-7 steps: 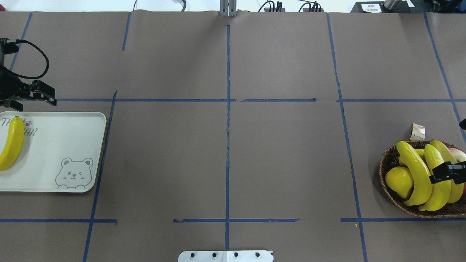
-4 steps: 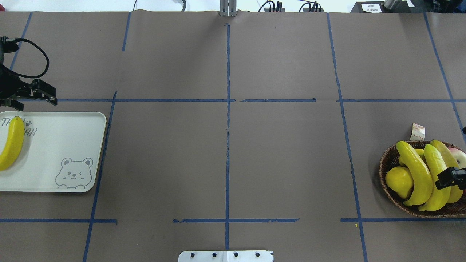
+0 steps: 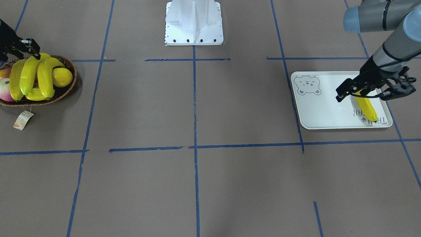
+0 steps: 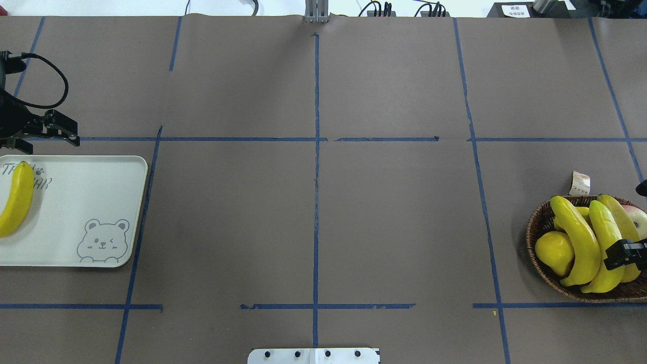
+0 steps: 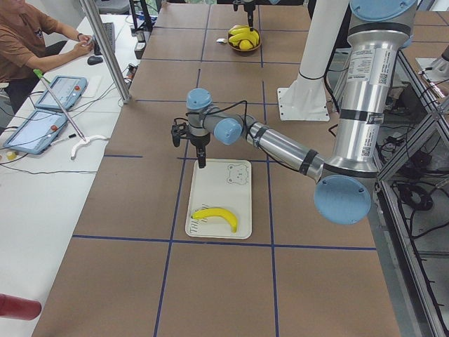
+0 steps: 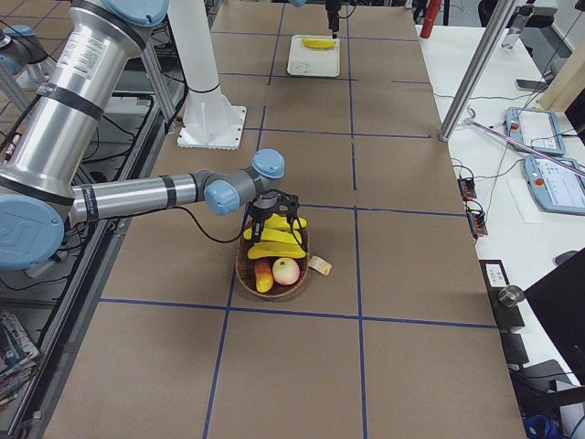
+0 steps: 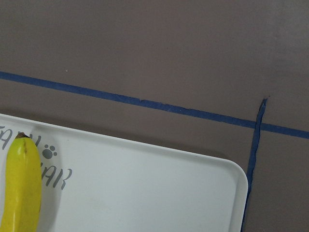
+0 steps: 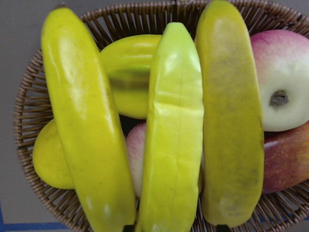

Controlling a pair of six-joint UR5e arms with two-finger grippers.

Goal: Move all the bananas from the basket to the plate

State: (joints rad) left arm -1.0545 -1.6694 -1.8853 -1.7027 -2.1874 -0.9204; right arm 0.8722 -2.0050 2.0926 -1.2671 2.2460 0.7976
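Note:
One banana (image 4: 15, 199) lies on the left part of the plate (image 4: 91, 202), beside the grey lettering; it also shows in the left wrist view (image 7: 21, 188). My left gripper (image 4: 30, 137) hovers open and empty over the plate's far edge. Three bananas (image 4: 579, 237) lie side by side across the wicker basket (image 4: 536, 222). My right gripper (image 3: 23, 47) is low over the basket, open, with one finger (image 4: 624, 251) over the middle banana (image 8: 174, 135). Its other finger is outside the overhead view.
The basket also holds a yellow lemon (image 4: 553, 250), a ridged yellow fruit under the bananas and red-green apples (image 8: 285, 82). A paper tag (image 4: 580, 183) lies just beyond the basket. The robot's white base (image 3: 194, 23) stands at the near middle edge.
My right gripper's finger has shifted a little nearer over the basket's bananas. My left gripper has barely moved. The bananas lie as before.

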